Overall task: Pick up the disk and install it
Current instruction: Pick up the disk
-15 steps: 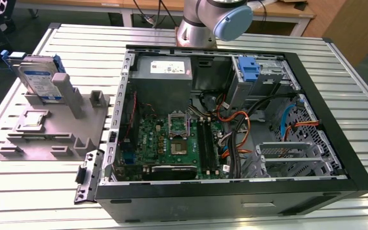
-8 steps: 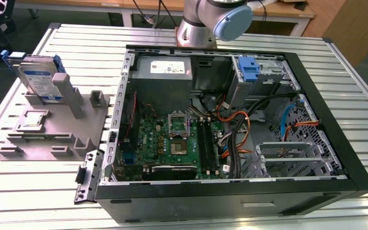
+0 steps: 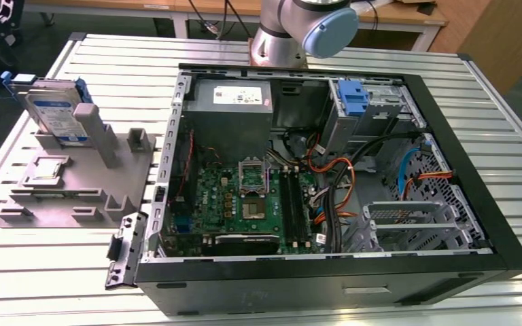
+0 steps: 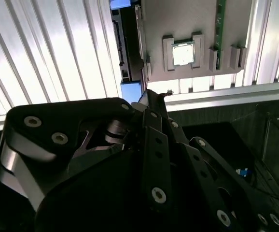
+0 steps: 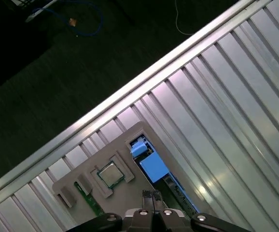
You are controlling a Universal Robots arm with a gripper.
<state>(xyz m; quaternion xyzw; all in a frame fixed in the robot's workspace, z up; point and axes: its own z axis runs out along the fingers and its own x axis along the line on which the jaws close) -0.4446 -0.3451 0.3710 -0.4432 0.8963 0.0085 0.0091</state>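
The black linkage gripper [image 5: 151, 195] has its fingertips drawn together with nothing between them. In the second wrist view the gripper [image 4: 155, 94] narrows to one point. It touches nothing and hangs above a flat grey plastic holder [image 5: 81, 180] that lies on the ribbed aluminium table [image 5: 226, 96].

The disk [image 5: 154, 166], a flat silver hard drive with blue plastic side rails, stands on edge in that holder. In both wrist views it sits just beside the closed tips but apart from them. Nothing lies between the tips and the drive's blue rail.

Near the disk, a small square silver processor chip [image 5: 110, 173] sits in a raised frame on the holder. A narrow green circuit strip [image 5: 89, 200] stands in a slot beyond the chip.

In the exterior view the disk [image 3: 57, 115] leans tilted in the holder [image 3: 79, 183] at the exterior view's left. The chip [image 3: 46, 170] lies flat just in front of it. To the exterior view's right of the holder is an open black computer case [image 3: 334, 278]. Inside it are a green motherboard [image 3: 242, 197], orange and blue cables, and a bare blue plastic bracket [image 3: 356, 102] in a bay. The grey robot arm [image 3: 298, 27] rises behind the case.
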